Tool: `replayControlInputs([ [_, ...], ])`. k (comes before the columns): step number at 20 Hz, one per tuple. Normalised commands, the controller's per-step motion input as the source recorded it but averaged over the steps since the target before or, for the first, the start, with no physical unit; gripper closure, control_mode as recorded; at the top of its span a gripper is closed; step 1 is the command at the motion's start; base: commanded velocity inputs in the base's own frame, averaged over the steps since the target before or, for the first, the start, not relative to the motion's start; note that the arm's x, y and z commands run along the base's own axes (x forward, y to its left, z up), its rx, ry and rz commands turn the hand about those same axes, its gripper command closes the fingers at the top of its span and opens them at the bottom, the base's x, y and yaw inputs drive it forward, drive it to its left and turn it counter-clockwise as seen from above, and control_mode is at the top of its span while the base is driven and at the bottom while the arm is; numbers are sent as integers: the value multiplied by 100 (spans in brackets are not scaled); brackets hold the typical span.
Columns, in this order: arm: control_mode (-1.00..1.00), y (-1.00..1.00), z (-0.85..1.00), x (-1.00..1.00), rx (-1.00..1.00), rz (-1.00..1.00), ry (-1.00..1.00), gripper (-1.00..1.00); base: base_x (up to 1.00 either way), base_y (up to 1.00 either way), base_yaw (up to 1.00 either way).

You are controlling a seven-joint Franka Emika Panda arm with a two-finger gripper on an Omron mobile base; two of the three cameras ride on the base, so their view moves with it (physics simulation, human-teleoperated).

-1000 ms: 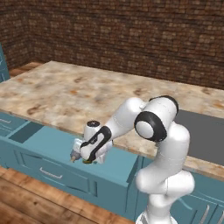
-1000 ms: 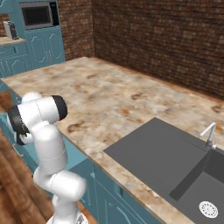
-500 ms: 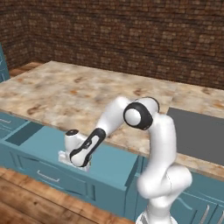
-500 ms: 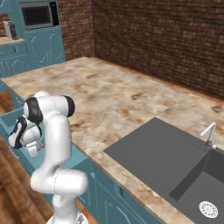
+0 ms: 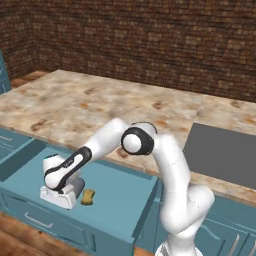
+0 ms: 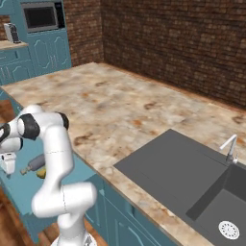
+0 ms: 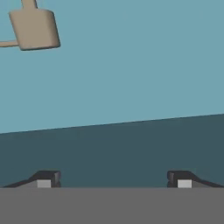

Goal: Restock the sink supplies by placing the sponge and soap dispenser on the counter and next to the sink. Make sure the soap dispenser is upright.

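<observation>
The teal drawer [image 5: 115, 200] below the counter [image 5: 100, 107] stands pulled out, and my arm reaches down into it. My gripper [image 5: 59, 196] is low over the drawer floor, open, with nothing between its fingers. The tan-yellow sponge [image 5: 89, 196] lies on the drawer floor just right of the hand. The grey soap dispenser [image 6: 32, 165] lies on its side beside the sponge [image 6: 42, 172], close to my gripper [image 6: 7, 166]. In the hand view a tan pump head of the soap dispenser [image 7: 34, 28] sits at the upper left, well away from my gripper [image 7: 113, 180]. The dark grey sink [image 5: 222, 152] is set in the counter to the right.
The drawer's front wall [image 5: 45, 225] and side walls hem in the hand. A faucet [image 6: 229, 146] rises behind the sink [image 6: 182, 166]. A brick wall [image 5: 150, 45] backs the counter. A microwave [image 6: 41, 17] sits in the far teal cabinets.
The arm has swung down and to the left, carrying the hand toward the front-left along with the drawer, which now stands further out.
</observation>
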Motion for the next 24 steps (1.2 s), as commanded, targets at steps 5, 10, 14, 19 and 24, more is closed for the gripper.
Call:
replayControlInputs([
  [5, -100, 78, -1, -100, 0, 0, 21, -100, 0, 0, 0],
  [10, -100, 8, 2, -39, -1, 3, -2, -100, 0, 0, 0],
  [14, -100, -21, 1, 95, 5, 11, -21, -100, 0, 0, 0],
  [19, -100, -1, -22, 33, 1, 3, -25, -100, 0, 0, 0],
  [24, -100, 0, -38, 1, 2, -5, -25, -100, 0, 0, 0],
])
